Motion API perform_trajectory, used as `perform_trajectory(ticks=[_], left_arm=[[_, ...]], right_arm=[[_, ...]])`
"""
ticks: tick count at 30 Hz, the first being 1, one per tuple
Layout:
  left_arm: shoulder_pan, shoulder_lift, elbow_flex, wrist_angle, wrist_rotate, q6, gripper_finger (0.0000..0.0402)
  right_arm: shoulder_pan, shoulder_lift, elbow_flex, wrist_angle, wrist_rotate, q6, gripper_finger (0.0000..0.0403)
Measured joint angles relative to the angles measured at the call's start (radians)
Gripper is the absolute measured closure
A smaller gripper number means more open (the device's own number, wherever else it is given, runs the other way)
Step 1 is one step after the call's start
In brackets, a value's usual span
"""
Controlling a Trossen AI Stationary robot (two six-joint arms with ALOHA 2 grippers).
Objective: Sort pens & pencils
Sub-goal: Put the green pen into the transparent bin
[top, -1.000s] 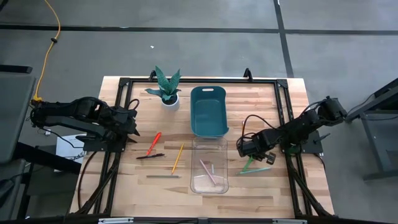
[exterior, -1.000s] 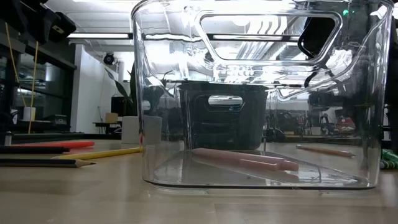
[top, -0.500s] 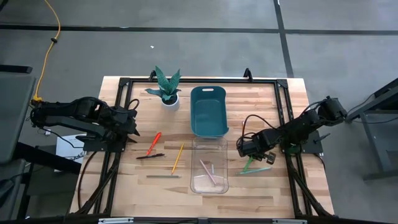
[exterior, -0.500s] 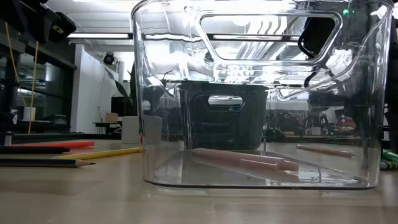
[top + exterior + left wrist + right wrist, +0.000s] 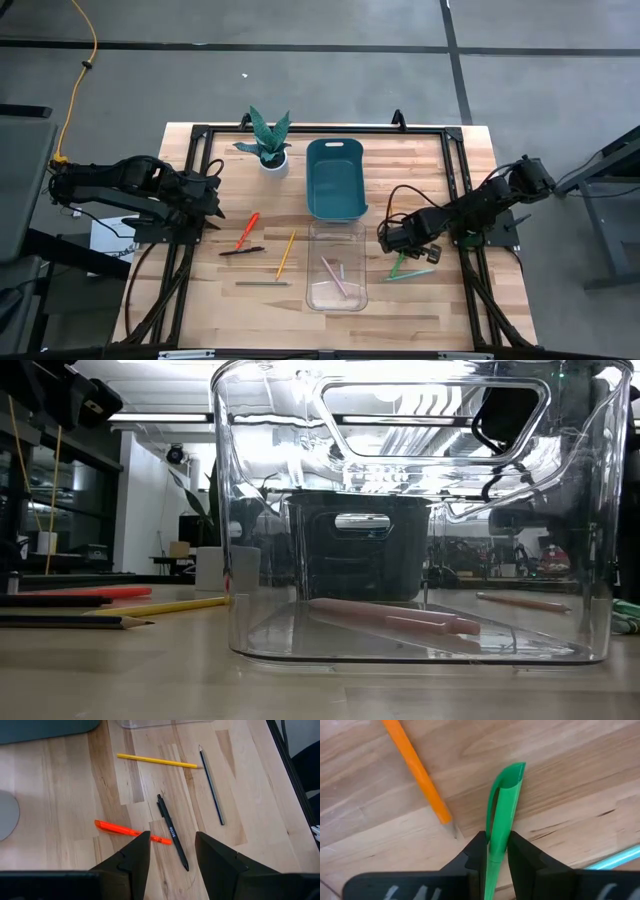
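My right gripper (image 5: 495,845) (image 5: 392,243) is right of the clear bin (image 5: 337,266) and shut on a green pen (image 5: 502,805). An orange pencil (image 5: 417,770) lies flat on the wood beside that pen. A pale green pen (image 5: 418,272) lies nearby. My left gripper (image 5: 172,855) (image 5: 214,205) hangs open above a red pen (image 5: 127,830) and a black pen (image 5: 172,832). Beyond them a yellow pencil (image 5: 157,761) and a grey pencil (image 5: 212,787) lie flat on the table. A pink pen lies on the clear bin's floor. My right gripper pinches the green pen's barrel (image 5: 500,822) between its two fingers, just behind the clip. The capped clip end (image 5: 512,770) sticks out ahead of the fingertips, low over the wood. I cannot tell whether the pen touches the table.
A teal bin (image 5: 335,178) stands just beyond the clear bin, toward the table's far edge. A potted plant (image 5: 268,142) stands to the teal bin's left. A black frame rail (image 5: 190,200) runs along the table's sides and far edge. Bare wood shows along the near edge.
My right arm has shifted a little toward the table's left, closer to the clear bin, with its fingers still shut on the green pen. My left arm and the loose pens and pencils have stayed where they were.
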Motion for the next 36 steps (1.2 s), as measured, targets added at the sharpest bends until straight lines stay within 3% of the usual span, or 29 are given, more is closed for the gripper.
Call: perform_trajectory(ticks=[10,36], left_arm=[[0.0,0.0,0.0,0.0,0.0,0.003,0.0257],[0.0,0.0,0.0,0.046,-0.003,-0.008,0.0256]], right_arm=[[0.0,-0.072,0.0,-0.064,0.008,-0.008,0.0357],[0.0,-0.394,0.002,-0.152,0.212,-0.061,0.0357]])
